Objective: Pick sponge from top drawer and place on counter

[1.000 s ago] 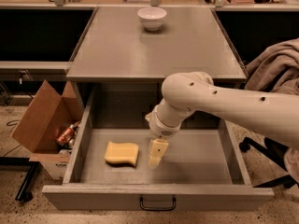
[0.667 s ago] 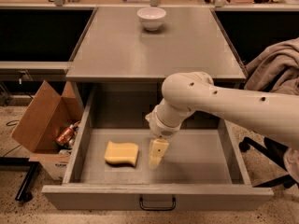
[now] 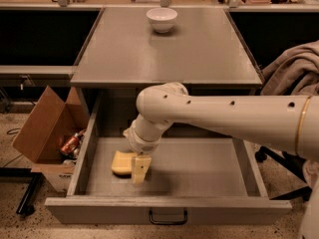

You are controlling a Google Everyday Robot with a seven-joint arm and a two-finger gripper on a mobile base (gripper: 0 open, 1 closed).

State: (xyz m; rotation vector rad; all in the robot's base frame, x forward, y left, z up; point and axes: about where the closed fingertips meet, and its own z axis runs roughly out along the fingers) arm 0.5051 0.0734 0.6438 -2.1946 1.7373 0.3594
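The pale-yellow sponge (image 3: pixel 121 163) lies on the floor of the open grey top drawer (image 3: pixel 99 210), left of its middle. My gripper (image 3: pixel 140 169) hangs from the white arm down inside the drawer. It sits at the sponge's right end and covers that end. The sponge still rests on the drawer floor. The grey counter (image 3: pixel 199 54) is the cabinet top just behind the drawer.
A white bowl (image 3: pixel 162 19) stands at the back of the counter. An open cardboard box (image 3: pixel 45 128) with cans sits on the floor left of the cabinet. A beige cloth (image 3: pixel 294 73) drapes at the right. The drawer has a dark handle (image 3: pixel 168 217).
My arm has swung left inside the drawer. The gripper went from beside the sponge, with a gap, to overlapping its right end. The sponge has not moved.
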